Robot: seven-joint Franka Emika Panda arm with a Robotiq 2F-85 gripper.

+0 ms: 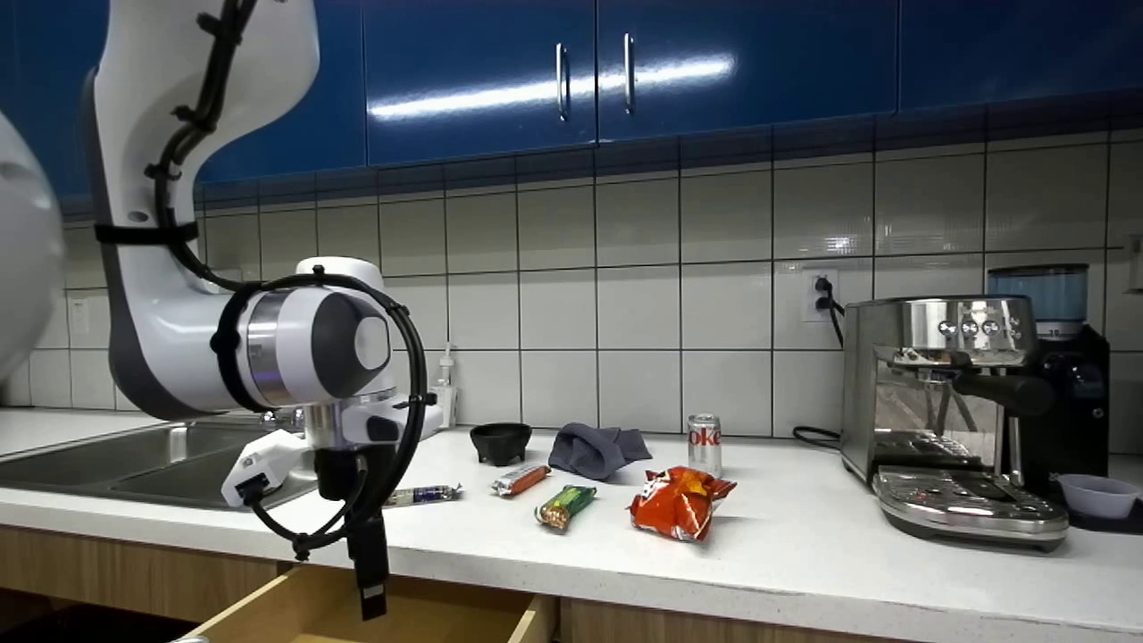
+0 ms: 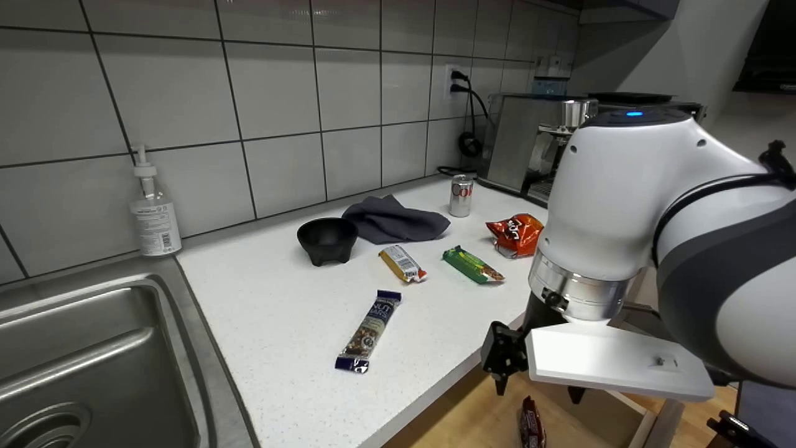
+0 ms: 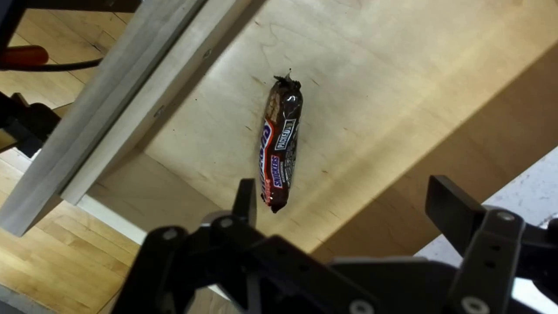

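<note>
The Snickers bar (image 3: 281, 144) lies on the bottom of an open wooden drawer (image 3: 370, 87) beneath the countertop's (image 2: 280, 323) front edge. "SNICKERS" reads plainly in a small purple panel, with "PACKED" in a white-framed box beside it; the larger logo, partly turned out of sight, runs along one side, and the fine print is too small to read. Its wrapper is glossy dark brown and plump, with a ragged crimp at one end. The gripper (image 3: 342, 192) hangs above the drawer, fingers spread wide around an empty gap; in the wrist view one fingertip appears near the bar's end.

On the countertop, toward the edge along the sink (image 2: 202, 361), a navy-ended bar (image 2: 370, 333) reads "NUT BARS". Near the back edge stands a silver Coke can (image 1: 704, 446), its red lettering partly turned away. Between it and the front edge sits a crumpled red snack bag (image 1: 679, 505), its lettering unclear. A green-wrapped bar (image 2: 472, 266) and a yellow-wrapped bar (image 2: 403, 264) carry print I cannot make out. A pump bottle (image 2: 155, 224) with a barcoded label stands at the back, by the sink's corner.
</note>
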